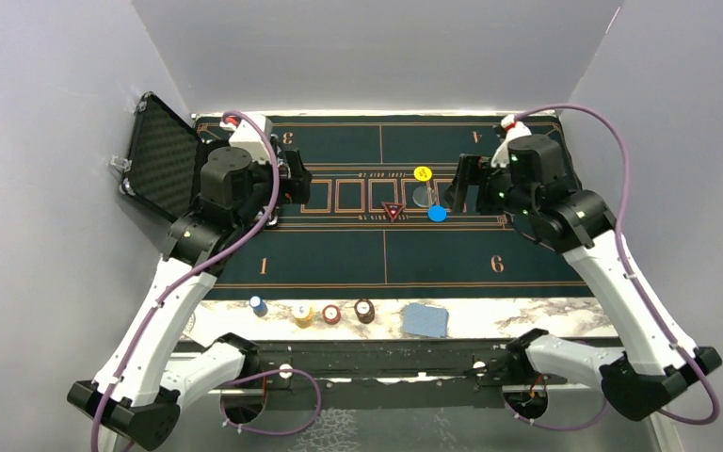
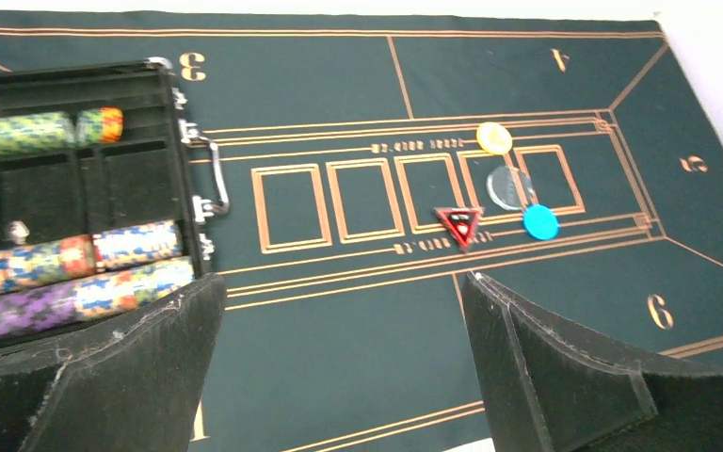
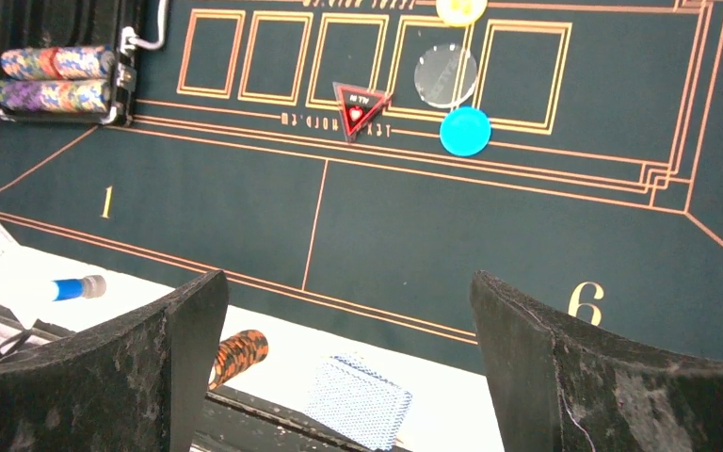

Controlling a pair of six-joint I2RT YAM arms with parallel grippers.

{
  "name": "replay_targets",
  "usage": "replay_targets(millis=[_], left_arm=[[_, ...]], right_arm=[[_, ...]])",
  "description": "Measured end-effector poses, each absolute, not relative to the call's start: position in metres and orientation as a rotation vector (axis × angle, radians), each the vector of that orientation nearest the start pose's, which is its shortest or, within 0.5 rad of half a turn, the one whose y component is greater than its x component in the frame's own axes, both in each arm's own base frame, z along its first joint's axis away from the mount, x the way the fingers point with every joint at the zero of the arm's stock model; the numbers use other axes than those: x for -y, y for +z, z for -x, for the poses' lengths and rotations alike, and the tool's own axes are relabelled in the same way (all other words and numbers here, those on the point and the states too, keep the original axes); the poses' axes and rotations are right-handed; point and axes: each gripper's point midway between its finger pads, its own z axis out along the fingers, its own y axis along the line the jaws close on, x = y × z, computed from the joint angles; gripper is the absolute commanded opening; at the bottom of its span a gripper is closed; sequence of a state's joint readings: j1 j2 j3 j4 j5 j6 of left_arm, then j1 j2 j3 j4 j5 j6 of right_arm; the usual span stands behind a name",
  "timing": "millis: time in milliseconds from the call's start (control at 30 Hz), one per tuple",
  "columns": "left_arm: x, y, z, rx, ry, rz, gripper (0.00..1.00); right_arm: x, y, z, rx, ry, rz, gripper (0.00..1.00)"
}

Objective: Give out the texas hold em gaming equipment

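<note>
Left claw [image 2: 341, 282] and right claw [image 3: 346, 278] wide apart, empty over the mat [image 1: 433, 259], probably poised to fetch chips [image 1: 331, 314] lined along desk's [image 1: 527, 315] near edge.

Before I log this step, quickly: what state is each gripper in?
The left gripper is open, holding nothing.
The right gripper is open, holding nothing.

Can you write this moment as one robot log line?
left claw: open, empty | right claw: open, empty | yellow disc, clear disc, blue disc, red marker: on mat
</note>
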State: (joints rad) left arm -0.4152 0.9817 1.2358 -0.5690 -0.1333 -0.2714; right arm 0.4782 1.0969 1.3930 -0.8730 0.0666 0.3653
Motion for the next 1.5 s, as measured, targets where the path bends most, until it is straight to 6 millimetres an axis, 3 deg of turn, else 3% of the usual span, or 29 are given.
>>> replay_targets(millis=[200,367,533,700,933,1067,1267,1500], left_arm=[[0.149,0.317,-0.288,-1.946,-0.467,-0.117,0.99],[0.167,0.302,-0.287,-1.986,-0.512,-0.161,0.99],[0.173,0.293,-0.294,-2.012,-0.51,-0.171,0.99],[0.18,0.274,-0.305,-2.069,-0.491,-0.176,0.99],[0.19,0.265,-0.324,-2.103,-0.454,-0.195,0.99],[0.19,0.271,-0.326,-2.079,-0.431,-0.204,0.99],[0.192,0.272,-0.325,-2.067,-0.408,-0.238,0.99],[0.191,0.272,-0.326,-2.063,-0.385,-0.247,0.99]], right_arm=[[-0.161,0.262,-0.291,-2.313,0.391,0.071,0.99],[-0.179,0.197,-0.32,-2.491,0.308,0.128,0.99],[-0.196,0.134,-0.356,-2.635,0.202,0.21,0.99],[-0.2,0.094,-0.385,-2.684,0.102,0.249,0.99],[-0.194,0.067,-0.414,-2.693,0.086,0.251,0.96],[-0.19,0.056,-0.433,-2.683,0.074,0.252,0.95],[-0.186,0.037,-0.446,-2.702,0.055,0.254,0.91],[-0.185,0.032,-0.464,-2.684,0.051,0.259,0.86]])
